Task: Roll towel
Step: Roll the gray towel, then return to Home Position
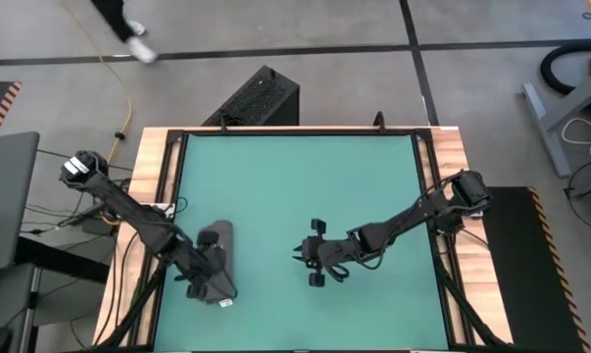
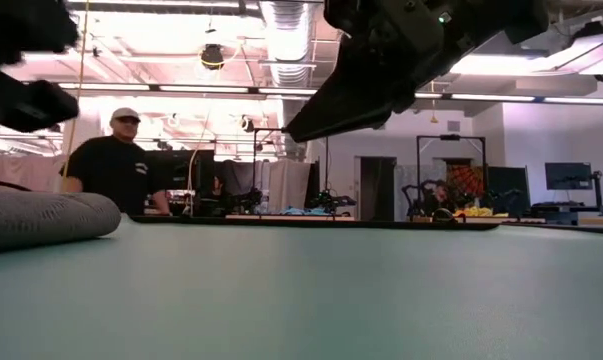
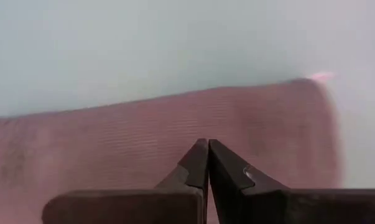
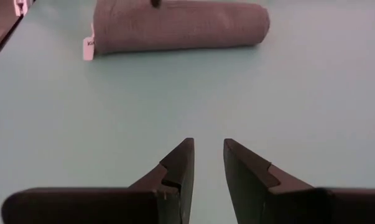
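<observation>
The dark grey towel [image 1: 219, 263] lies rolled into a cylinder on the green table mat, near its left edge, resting on its long side [image 4: 175, 25]. A small white tag [image 4: 87, 48] sticks out at the end nearer the front edge. My left gripper [image 3: 208, 146] is shut and points steeply down at the roll [image 3: 143, 143], over its near half [image 1: 205, 277]. My right gripper [image 4: 207, 149] hovers open over the bare mat at the table's middle [image 1: 313, 263]. It points toward the roll and has nothing between its fingers. My left gripper's shut fingertips stand right at the curved top of the towel roll [image 3: 203, 134], coming from above at a slant. I cannot tell whether they touch the cloth or hang just above it.
The black frame [image 1: 158, 196] borders the green mat [image 1: 305, 186], most of which shows bare between and beyond the arms. A black box [image 1: 261, 98] stands past the far edge. A person in a black shirt [image 2: 121, 165] is in the room behind the table.
</observation>
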Robot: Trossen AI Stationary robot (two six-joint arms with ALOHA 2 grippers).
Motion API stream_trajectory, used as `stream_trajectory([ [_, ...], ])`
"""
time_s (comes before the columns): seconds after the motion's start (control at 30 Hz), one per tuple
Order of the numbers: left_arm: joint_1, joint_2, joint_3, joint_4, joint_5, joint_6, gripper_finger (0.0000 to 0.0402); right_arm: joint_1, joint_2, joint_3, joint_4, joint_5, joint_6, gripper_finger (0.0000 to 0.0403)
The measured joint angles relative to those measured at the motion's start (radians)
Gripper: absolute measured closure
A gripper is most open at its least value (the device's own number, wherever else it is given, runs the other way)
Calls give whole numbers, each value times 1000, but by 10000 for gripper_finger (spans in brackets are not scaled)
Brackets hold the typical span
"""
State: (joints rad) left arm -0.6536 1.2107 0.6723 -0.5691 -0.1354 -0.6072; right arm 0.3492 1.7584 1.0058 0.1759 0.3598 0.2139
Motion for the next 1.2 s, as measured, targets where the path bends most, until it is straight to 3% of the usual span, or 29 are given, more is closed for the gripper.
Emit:
stream_trajectory([
  [0.13, 74, 20, -35, -19, 5, 26, 401, -6, 0, 0, 2, -31, 3, 292],
  [0.3, 115, 53, -71, 43, 96, 32, 401, 3, 0, 0, 4, -49, 12, 292],
  [0.53, 27, 68, -72, 128, 140, -100, 401, 11, 0, 0, 4, -49, 13, 291],
  [0.73, -74, 68, -71, 214, 87, -211, 402, 11, 0, 0, 4, -49, 13, 292],
  [0.83, -56, 44, -29, 134, 19, -107, 402, 11, -25, 0, -28, -49, -19, 292],
  [0.97, 62, -6, 57, 88, -54, 141, 401, 4, -131, 0, -113, -47, -46, 292],
  [1.1, 214, -72, 87, 179, -65, 425, 401, -15, -261, -35, -153, -47, -144, 291],
  [1.2, 334, -148, 74, 197, -42, 549, 402, -46, -380, -109, -129, -48, -190, 292],
])
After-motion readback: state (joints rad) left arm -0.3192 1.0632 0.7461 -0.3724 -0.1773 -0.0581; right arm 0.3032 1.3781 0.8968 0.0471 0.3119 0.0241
